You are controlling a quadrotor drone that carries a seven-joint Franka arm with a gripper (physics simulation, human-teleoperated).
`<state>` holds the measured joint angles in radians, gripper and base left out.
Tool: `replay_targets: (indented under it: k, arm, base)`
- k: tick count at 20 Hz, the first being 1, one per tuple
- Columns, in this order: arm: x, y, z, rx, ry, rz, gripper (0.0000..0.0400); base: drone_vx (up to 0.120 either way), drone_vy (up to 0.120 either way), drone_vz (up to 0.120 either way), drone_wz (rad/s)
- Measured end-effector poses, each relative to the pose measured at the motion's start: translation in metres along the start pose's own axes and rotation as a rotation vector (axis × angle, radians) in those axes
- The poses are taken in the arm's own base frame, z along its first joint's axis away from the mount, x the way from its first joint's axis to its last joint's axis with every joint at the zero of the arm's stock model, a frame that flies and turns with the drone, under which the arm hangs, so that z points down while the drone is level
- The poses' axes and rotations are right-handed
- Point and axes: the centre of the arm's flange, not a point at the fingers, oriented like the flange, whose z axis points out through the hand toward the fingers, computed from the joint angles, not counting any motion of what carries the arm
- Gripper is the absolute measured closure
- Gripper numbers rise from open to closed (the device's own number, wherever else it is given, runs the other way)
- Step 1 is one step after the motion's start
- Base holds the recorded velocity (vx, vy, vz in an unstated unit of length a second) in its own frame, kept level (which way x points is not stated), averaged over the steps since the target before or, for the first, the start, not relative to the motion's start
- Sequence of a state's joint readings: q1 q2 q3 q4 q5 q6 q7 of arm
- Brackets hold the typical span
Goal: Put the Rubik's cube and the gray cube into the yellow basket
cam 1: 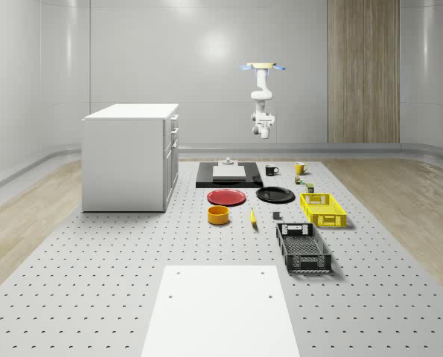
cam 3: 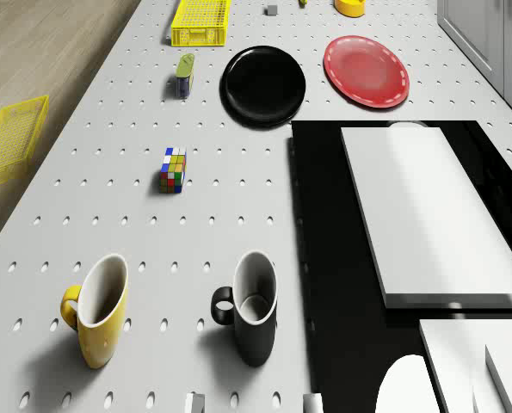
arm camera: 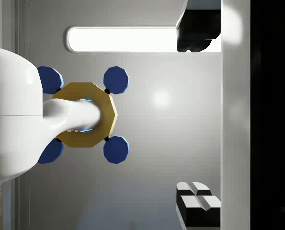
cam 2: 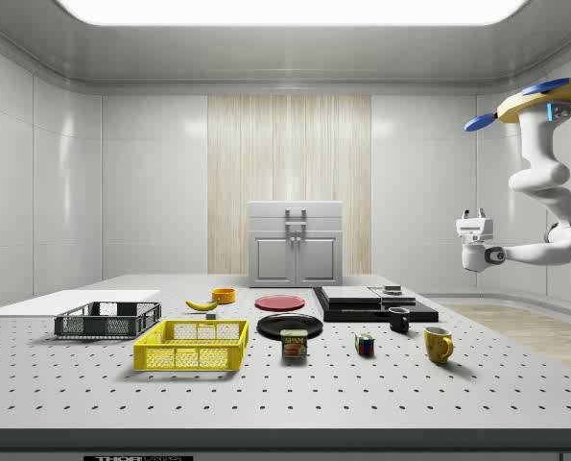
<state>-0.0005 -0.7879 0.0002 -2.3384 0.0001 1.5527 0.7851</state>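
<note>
The Rubik's cube [cam 3: 173,169] [cam 2: 365,345] [cam 1: 298,179] sits on the perforated table, between the mugs and a small can. A small gray cube [cam 3: 272,9] [cam 1: 277,216] lies farther along, beside the yellow basket [cam 1: 323,209] [cam 2: 192,345] [cam 3: 201,21]. My drone [cam 1: 262,67] [cam 2: 544,101] [arm camera: 85,115] hovers high over the table's far end, near the black slab. The arm hangs below it with the gripper [cam 2: 472,217] [cam 1: 263,134] [arm camera: 199,120] well above the table, turned upward toward the drone. It is open and holds nothing.
A yellow mug [cam 3: 96,310] and a black mug [cam 3: 250,305] stand beside the black slab [cam 3: 324,258] bearing a white block. Black plate [cam 3: 262,83], red plate [cam 3: 367,70], can [cam 3: 184,74], banana [cam 2: 202,304], orange bowl [cam 1: 218,214], black basket [cam 1: 303,248] and white cabinet [cam 1: 130,156] share the table.
</note>
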Motion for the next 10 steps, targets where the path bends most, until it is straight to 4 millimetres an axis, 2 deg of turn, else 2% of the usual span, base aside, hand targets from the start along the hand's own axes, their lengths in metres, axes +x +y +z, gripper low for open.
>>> replay_targets:
  k: [2,3,10]
  arm:
    - [-0.002,0.002,-0.015,0.001,0.001,0.0,0.0]
    - [-0.002,0.002,-0.023,0.002,0.002,0.0,0.0]
    - [-0.001,0.001,-0.066,0.006,0.006,0.0,0.0]
  base:
    - [0.0,0.0,0.0,0.0]
    - [0.0,0.08,0.0,0.0]
    - [0.0,0.12,0.0,0.0]
